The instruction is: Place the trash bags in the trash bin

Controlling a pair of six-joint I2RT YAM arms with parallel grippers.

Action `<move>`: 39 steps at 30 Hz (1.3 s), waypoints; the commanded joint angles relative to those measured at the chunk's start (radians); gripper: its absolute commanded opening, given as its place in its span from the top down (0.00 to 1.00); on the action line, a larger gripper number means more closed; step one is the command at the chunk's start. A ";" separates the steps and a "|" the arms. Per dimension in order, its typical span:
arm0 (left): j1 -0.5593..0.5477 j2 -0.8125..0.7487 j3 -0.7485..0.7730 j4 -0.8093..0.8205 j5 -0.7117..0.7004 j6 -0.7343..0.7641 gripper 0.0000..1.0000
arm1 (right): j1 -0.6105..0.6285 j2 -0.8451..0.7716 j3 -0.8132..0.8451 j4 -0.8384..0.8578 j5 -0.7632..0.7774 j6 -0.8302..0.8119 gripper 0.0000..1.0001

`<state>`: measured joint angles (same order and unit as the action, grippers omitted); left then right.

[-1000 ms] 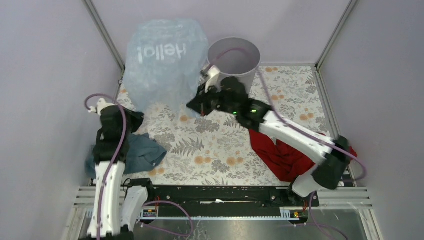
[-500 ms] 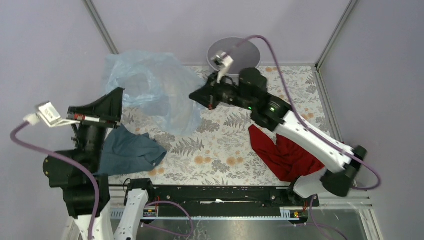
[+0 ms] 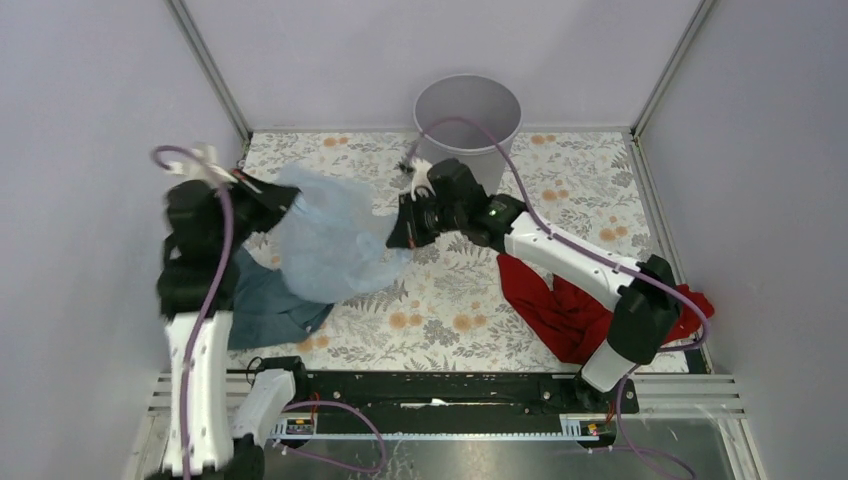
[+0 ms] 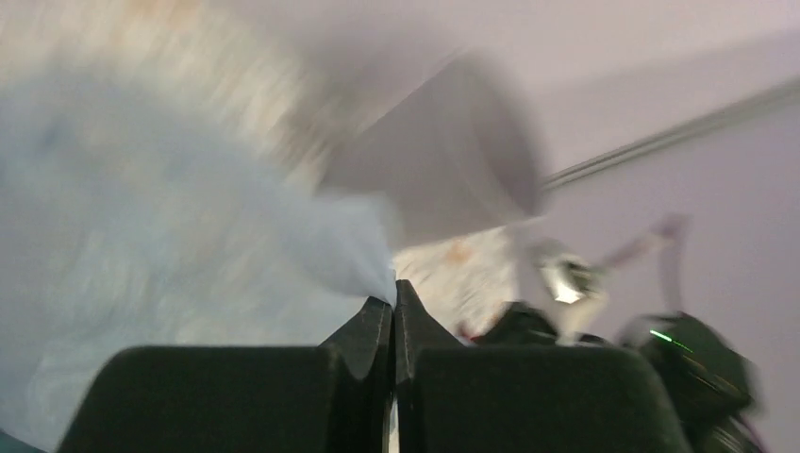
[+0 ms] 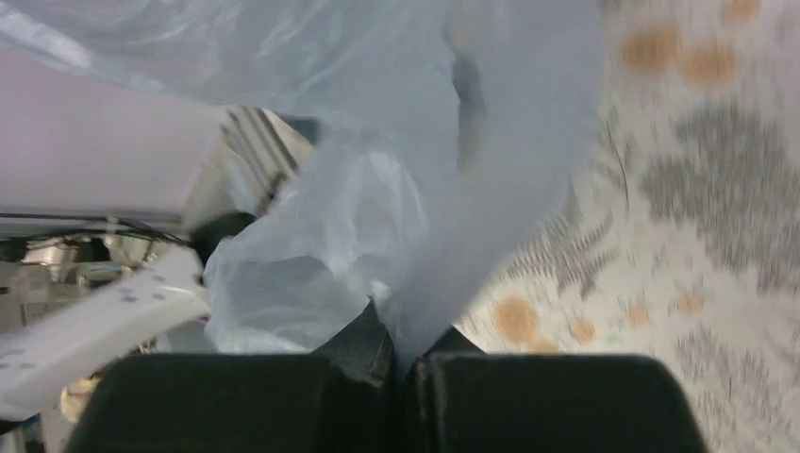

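Both claws are clamped on the trash bag (image 3: 335,245): your left gripper (image 3: 278,200) pinches its left edge with the jaws pressed together, and your right gripper (image 3: 398,232) nips a twisted fold at its right edge. Stretched between them, the pale-blue bag spreads over the floral table cover (image 3: 450,310), its lower edge overlapping the teal cloth (image 3: 265,310). Your trash bin (image 3: 468,108) stands upright at the far edge, just beyond the right gripper, with the bag outside it. Under your right arm lies the red cloth (image 3: 560,305).
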<state>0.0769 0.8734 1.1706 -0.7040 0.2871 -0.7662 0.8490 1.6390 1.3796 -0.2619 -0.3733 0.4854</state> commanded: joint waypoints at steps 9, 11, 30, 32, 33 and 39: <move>0.001 0.032 0.149 -0.047 -0.130 0.089 1.00 | -0.035 -0.256 -0.082 0.106 0.058 -0.017 1.00; -0.002 0.009 0.110 0.058 0.009 0.133 1.00 | -0.038 -0.305 -0.141 0.106 0.070 -0.025 1.00; -0.486 0.051 0.032 0.232 0.073 0.131 1.00 | -0.038 -0.469 -0.289 0.242 0.038 -0.028 0.93; -0.526 0.071 0.011 0.291 0.078 0.097 1.00 | -0.037 -0.475 -0.294 0.229 0.032 -0.026 0.83; -0.544 0.086 -0.003 0.324 0.085 0.072 1.00 | -0.037 -0.480 -0.302 0.221 0.026 -0.024 0.82; -0.660 0.167 -0.036 0.405 0.019 0.046 1.00 | -0.038 -0.563 -0.390 0.223 0.028 0.040 0.64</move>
<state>-0.5327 1.0172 1.1427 -0.4351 0.3649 -0.6933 0.8150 1.1511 1.0378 -0.0692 -0.3275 0.4797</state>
